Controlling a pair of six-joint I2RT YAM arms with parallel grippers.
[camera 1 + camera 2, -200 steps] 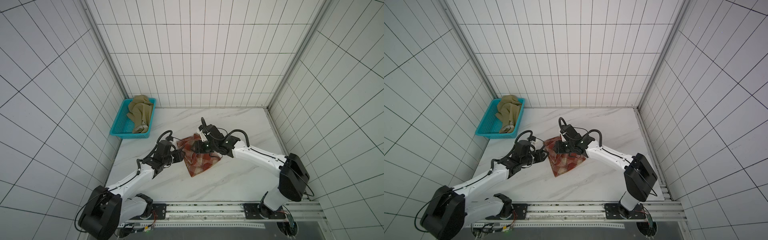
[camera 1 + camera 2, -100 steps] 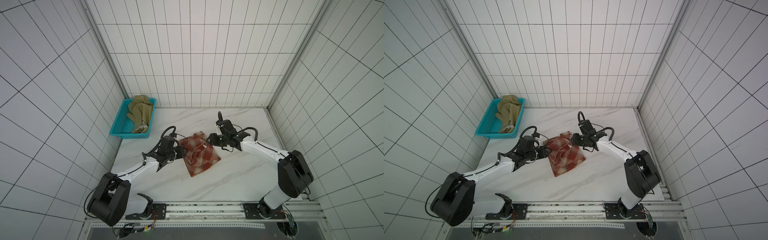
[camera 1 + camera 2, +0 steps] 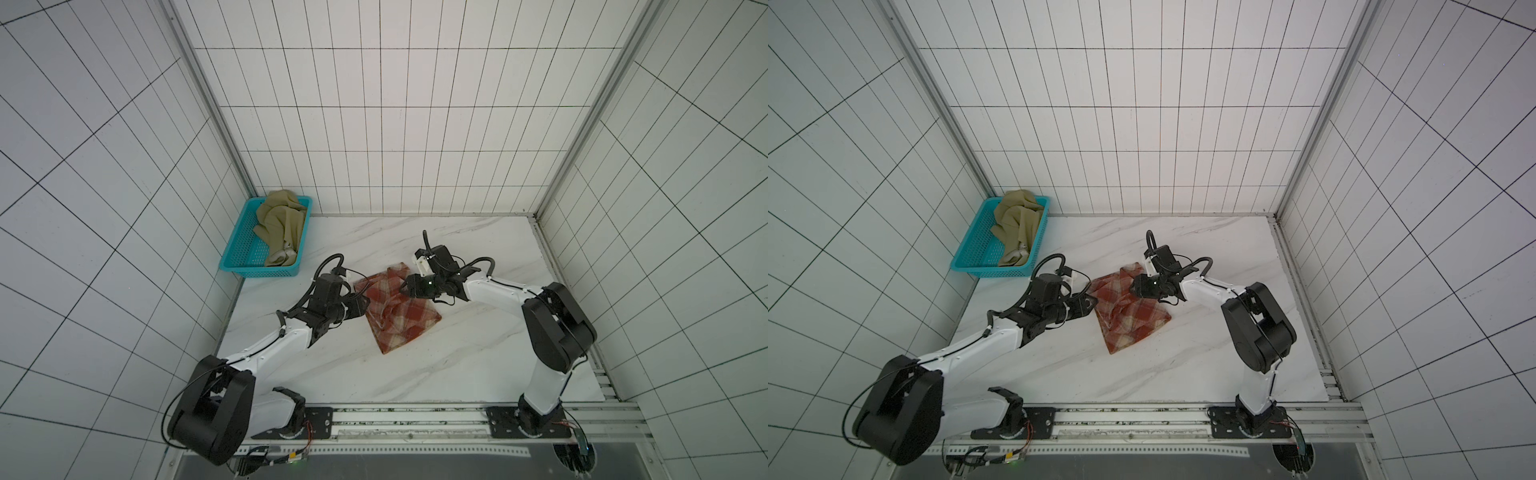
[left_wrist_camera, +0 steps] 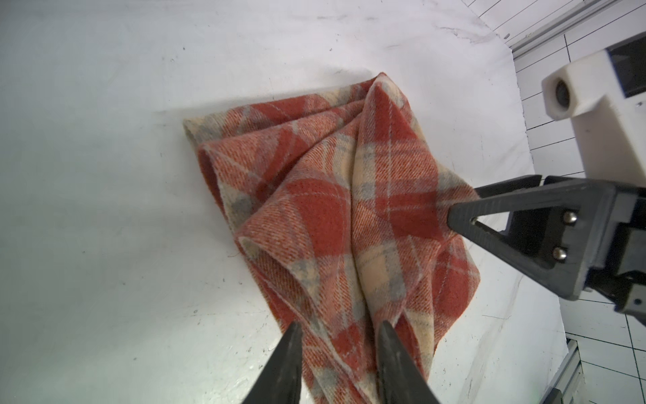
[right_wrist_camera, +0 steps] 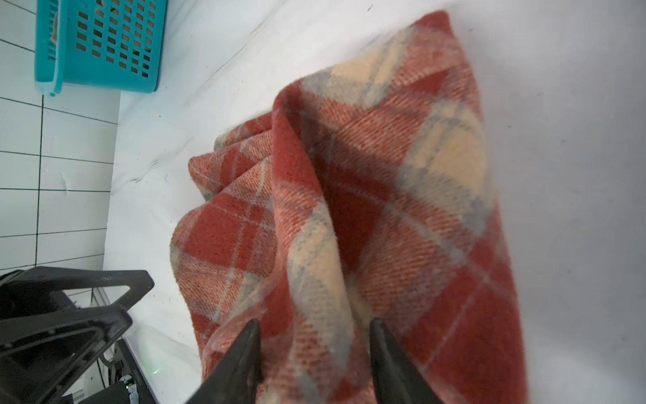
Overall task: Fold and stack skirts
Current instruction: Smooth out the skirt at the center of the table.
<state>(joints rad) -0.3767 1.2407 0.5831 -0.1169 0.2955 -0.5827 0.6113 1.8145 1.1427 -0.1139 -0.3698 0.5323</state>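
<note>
- Far left, the olive skirt (image 3: 282, 224) lies crumpled in the teal basket (image 3: 245, 254) on the table (image 3: 457, 365), well apart from both grippers.
- Arm reaching low, the left gripper (image 4: 339, 325) stands with jaws part-way apart at the left edge of the plaid skirt (image 3: 399, 316), which is bunched mid-table; whether it grips is unclear.
- Arm bent inward, the right gripper (image 5: 314, 321) straddles a raised fold; I cannot tell whether it pinches.

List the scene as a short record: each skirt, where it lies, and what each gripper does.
plaid skirt: rumpled on the table, between the two grippers
olive skirt: bunched in the teal basket
left gripper: part open at a fold of the plaid skirt
right gripper: part open over its opposite side
stack: not yet started
</note>
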